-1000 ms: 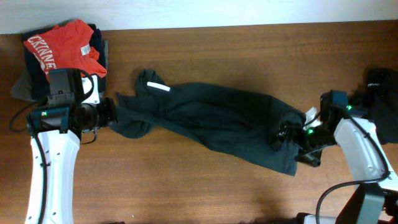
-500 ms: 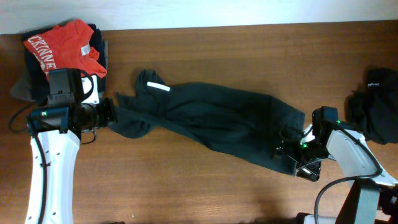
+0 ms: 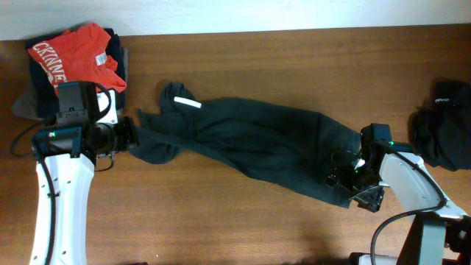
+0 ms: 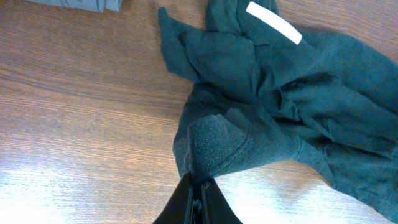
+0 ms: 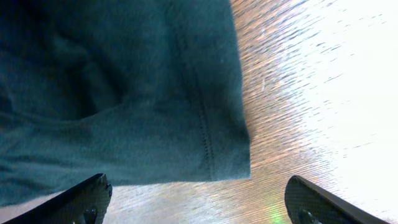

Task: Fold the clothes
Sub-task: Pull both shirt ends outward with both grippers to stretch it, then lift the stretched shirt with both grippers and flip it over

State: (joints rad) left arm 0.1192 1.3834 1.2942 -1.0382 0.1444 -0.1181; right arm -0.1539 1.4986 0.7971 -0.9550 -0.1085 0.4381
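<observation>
While the left pincer (image 4: 198,200) pinched its left edge, the dark green T-shirt (image 3: 250,143) lay stretched across the tabletop (image 3: 221,221), right pincer (image 5: 198,196) wide at the hem corner, bare wood beyond.

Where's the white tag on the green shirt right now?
Overhead, the white tag lies on the dark green shirt's left end, just beyond the left gripper pinching that end.

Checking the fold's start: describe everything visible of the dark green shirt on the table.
The dark green shirt is soft knit, crumpled and drawn out lengthwise across the table, white tag showing near its left end. The left gripper pinches a bunched corner there; the right gripper hovers open over the stitched hem corner.
</observation>
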